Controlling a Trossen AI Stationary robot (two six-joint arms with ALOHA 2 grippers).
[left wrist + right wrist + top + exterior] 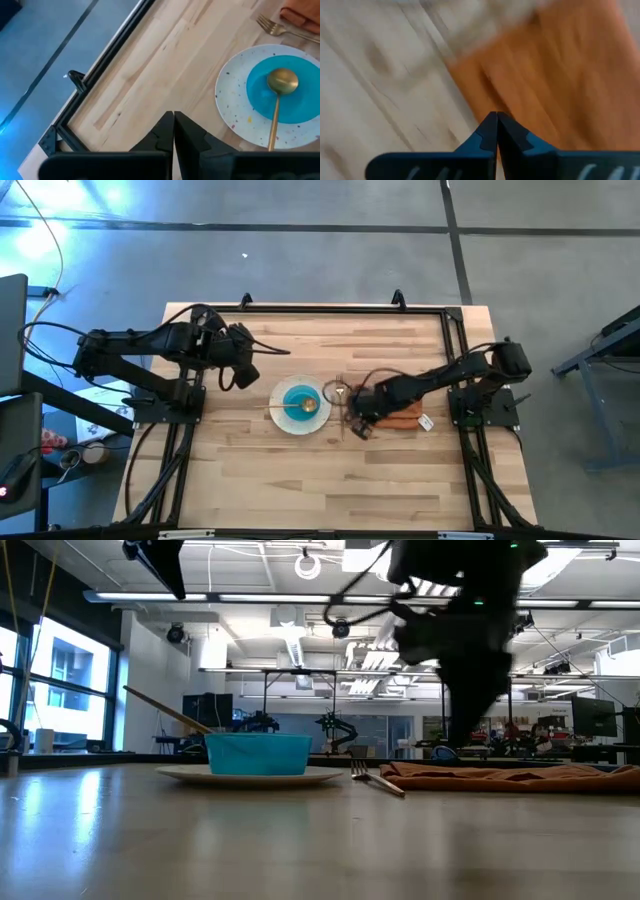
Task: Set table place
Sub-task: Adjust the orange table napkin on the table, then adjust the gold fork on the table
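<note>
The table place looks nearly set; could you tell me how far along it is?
Done: blue bowl sits on the plate with the spoon in it; the fork lies beside the plate.
In hand: the shut right gripper is over the napkin.
Left: possibly straightening the napkin. The left gripper waits, shut.
</note>
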